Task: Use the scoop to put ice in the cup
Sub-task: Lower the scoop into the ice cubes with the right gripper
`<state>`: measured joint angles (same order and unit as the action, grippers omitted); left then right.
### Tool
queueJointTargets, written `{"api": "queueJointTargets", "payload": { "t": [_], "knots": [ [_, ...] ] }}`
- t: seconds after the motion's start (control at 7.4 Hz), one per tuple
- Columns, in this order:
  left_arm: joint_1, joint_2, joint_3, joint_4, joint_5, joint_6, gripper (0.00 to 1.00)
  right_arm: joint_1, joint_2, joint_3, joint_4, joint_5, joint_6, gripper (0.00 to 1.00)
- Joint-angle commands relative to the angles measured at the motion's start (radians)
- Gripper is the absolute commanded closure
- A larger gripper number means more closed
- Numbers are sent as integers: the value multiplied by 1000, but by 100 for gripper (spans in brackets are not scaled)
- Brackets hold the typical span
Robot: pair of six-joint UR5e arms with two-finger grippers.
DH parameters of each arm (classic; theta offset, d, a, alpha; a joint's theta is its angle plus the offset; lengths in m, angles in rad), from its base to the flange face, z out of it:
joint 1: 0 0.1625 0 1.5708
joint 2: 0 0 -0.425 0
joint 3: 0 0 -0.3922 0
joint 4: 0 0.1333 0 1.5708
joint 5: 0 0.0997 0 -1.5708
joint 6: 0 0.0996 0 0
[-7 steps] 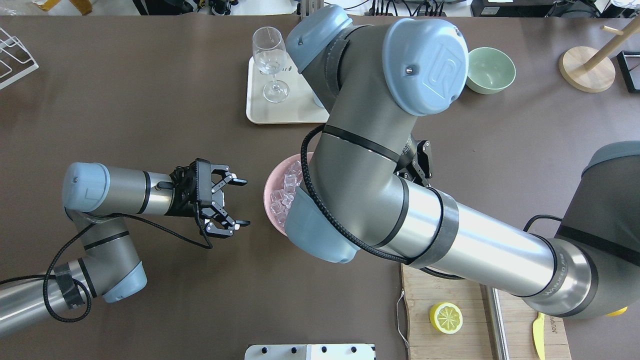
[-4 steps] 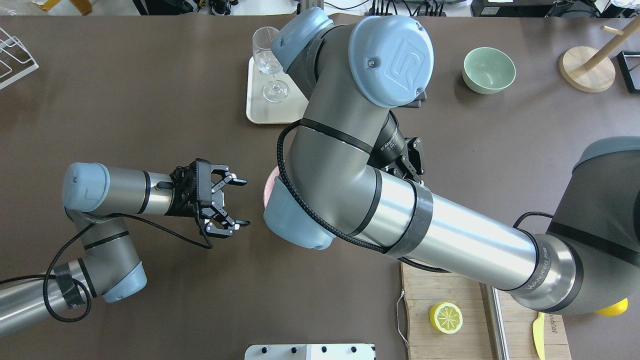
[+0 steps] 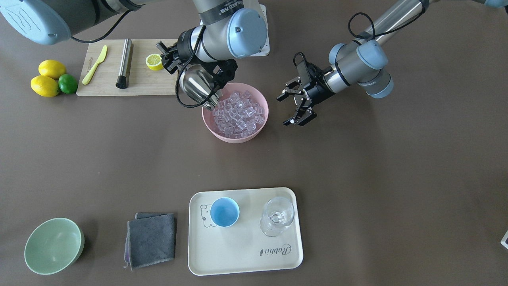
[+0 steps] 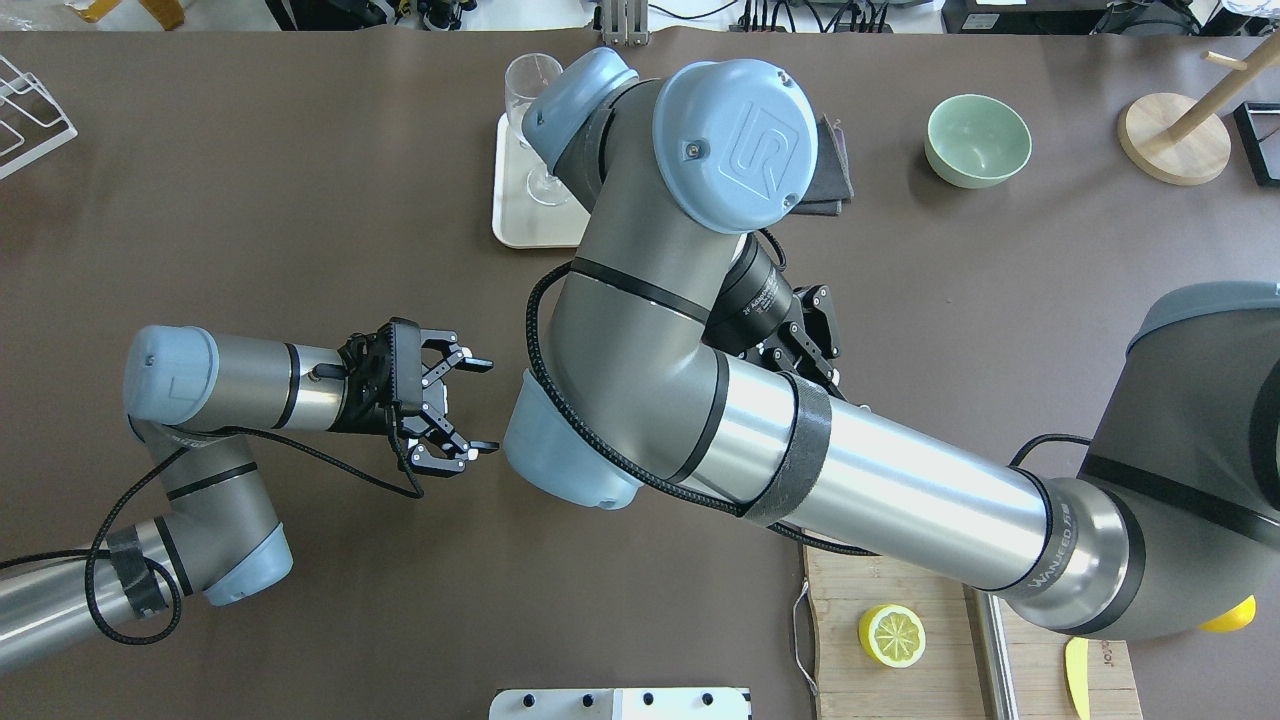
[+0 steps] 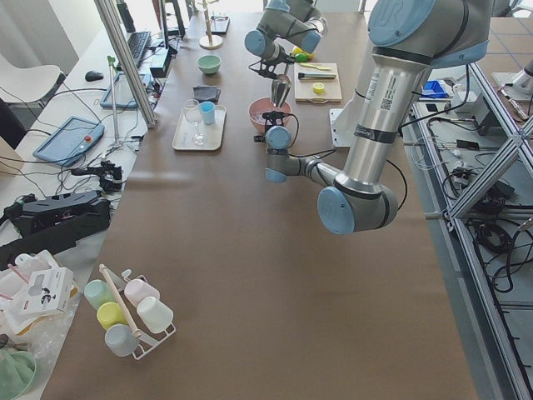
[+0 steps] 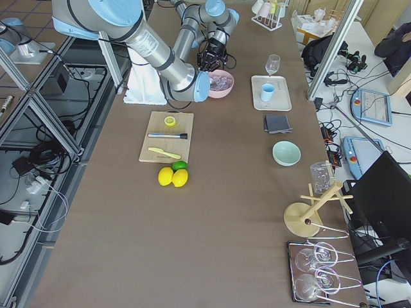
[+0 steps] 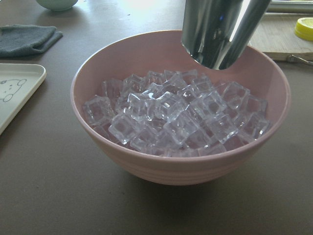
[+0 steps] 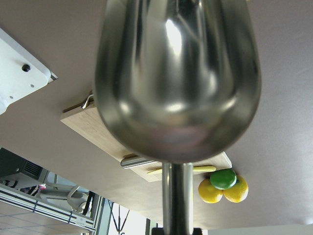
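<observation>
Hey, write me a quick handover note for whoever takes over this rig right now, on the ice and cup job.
Right hand: shut on the handle of the scoop, which is tilted mouth-down at the rim of the pink bowl, just above the ice. I see no ice in the scoop.
Left hand: open and empty, beside the pink bowl, not touching it.
The ice is heaped in the pink bowl. The cup stands empty on the cream tray, next to the stemmed glass.
Done: the scoop is picked up and brought to the bowl.
Left: dig in, lift a load, carry it to the cup, tip it in.
</observation>
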<state>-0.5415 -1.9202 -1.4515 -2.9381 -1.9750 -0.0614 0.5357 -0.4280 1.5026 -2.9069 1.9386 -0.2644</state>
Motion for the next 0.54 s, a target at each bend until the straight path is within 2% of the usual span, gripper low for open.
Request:
{"api": "queueJointTargets", "payload": {
  "t": [0.0,0.41],
  "knots": [
    [0,1,0,-1,1,0,2,-34,9,-21,0,-46,8,100],
    [0,3,0,-1,1,0,2,-43,9,-48,5,-63,10,100]
  ]
}}
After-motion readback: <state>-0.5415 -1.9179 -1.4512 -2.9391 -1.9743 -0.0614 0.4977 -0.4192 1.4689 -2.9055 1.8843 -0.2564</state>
